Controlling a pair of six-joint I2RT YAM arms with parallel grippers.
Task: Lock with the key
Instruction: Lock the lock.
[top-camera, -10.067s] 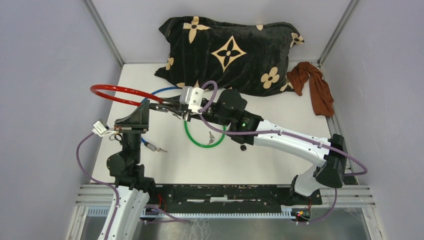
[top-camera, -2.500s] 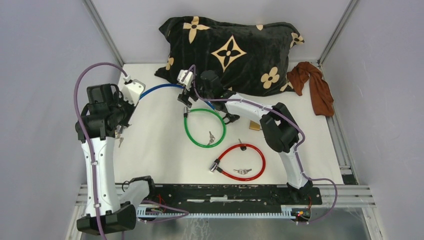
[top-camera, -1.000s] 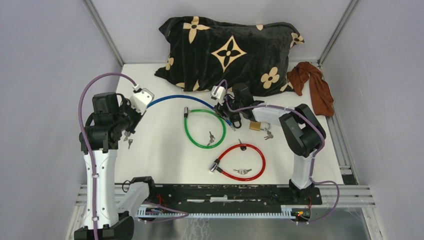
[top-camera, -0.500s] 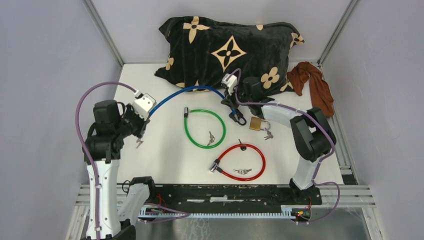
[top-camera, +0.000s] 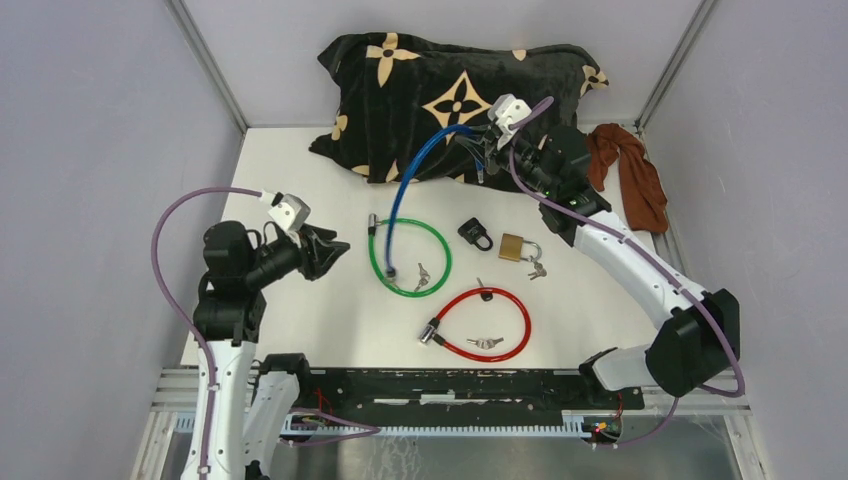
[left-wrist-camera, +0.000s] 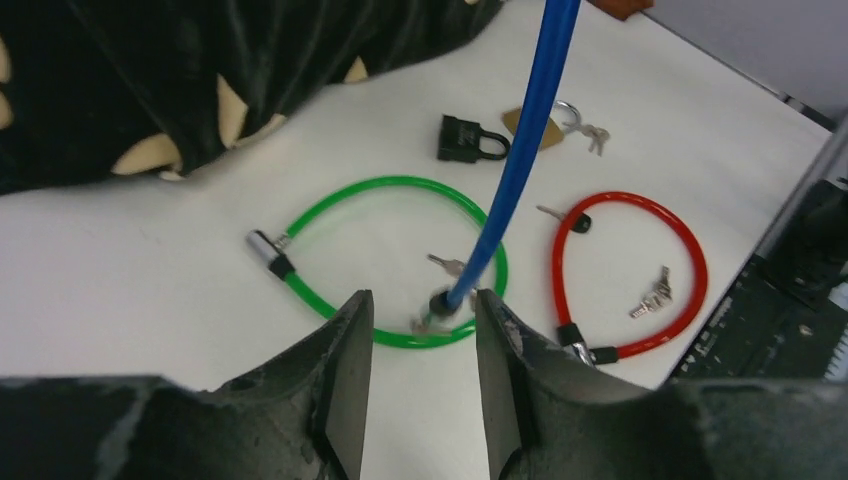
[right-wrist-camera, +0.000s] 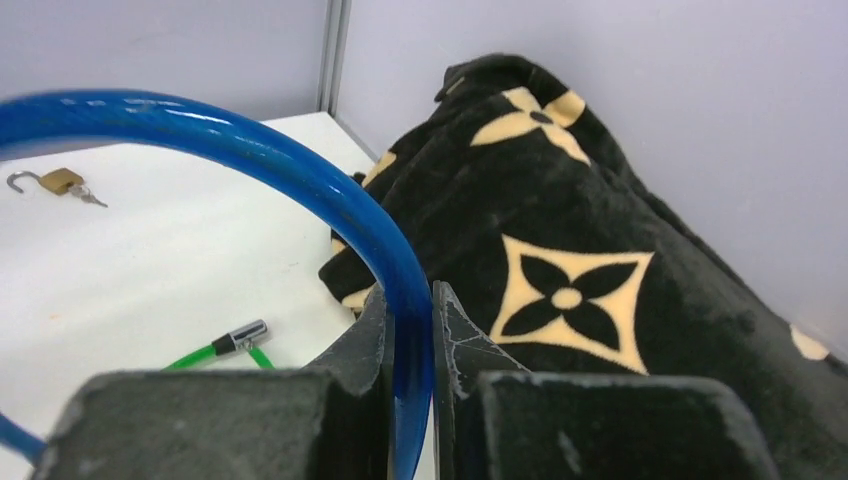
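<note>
No words, numbers or brand names can be read anywhere. The soft black pillow (top-camera: 440, 70) shows only tan flower and star shapes.

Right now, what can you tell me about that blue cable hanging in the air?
The blue cable is a glossy, plastic-coated cord, stiff enough to hold a curve. The right gripper is shut on it near its upper end, lifted in front of the black pillow. From there it arches over and drops leftward toward the table. Its dark-capped lower end comes down at the near-left side of the green cable. Its two ends are apart, so it is not locked.
</note>
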